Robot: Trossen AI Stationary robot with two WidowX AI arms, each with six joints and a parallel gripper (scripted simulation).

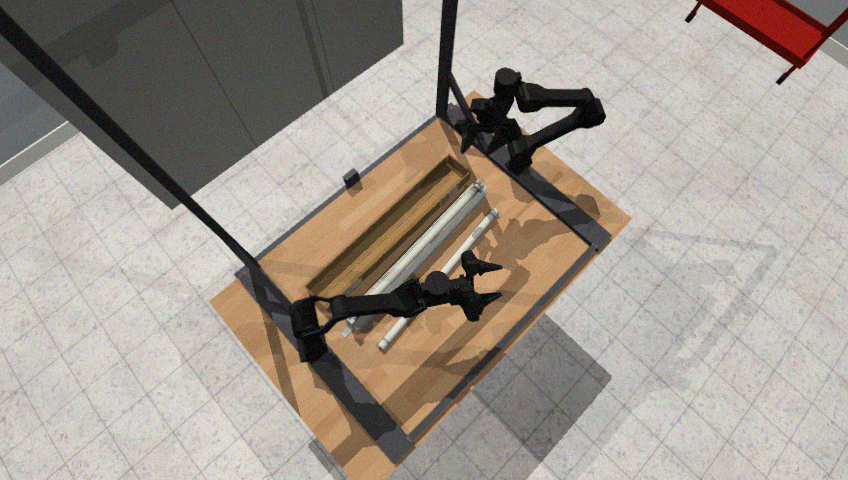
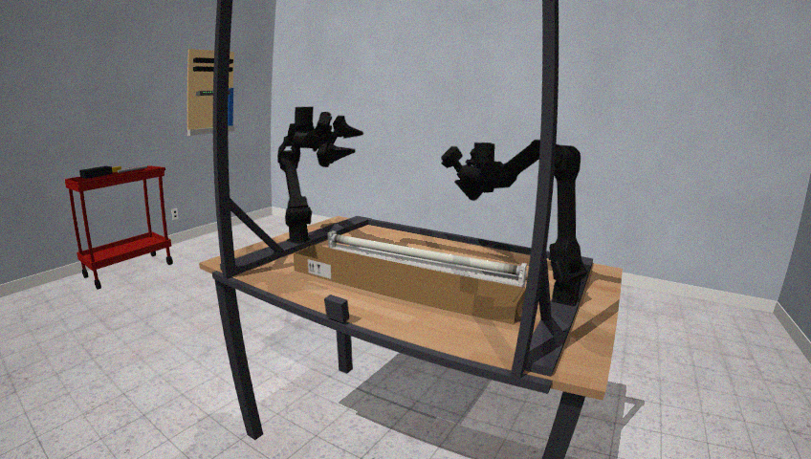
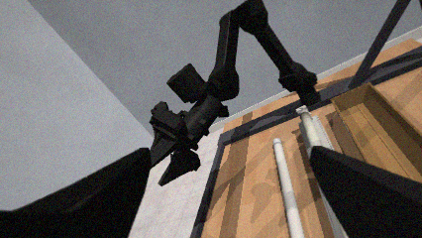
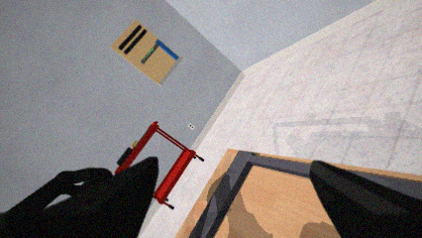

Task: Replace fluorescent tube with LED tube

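The old cream tube sits along the light fixture, between its end lampholders. The long open carton stands parallel beside the fixture, upright on the bench. The LED tube lies on the bench on the fixture's other side; its facing is unclear. My left gripper is open and empty, high above the cart-side end of the bench. My right gripper is open and empty, high beyond the LED tube.
The wooden bench carries a dark frame with tall posts and raised edge rails. A small black box is on the carton-side rail. A red cart stands away from the bench.
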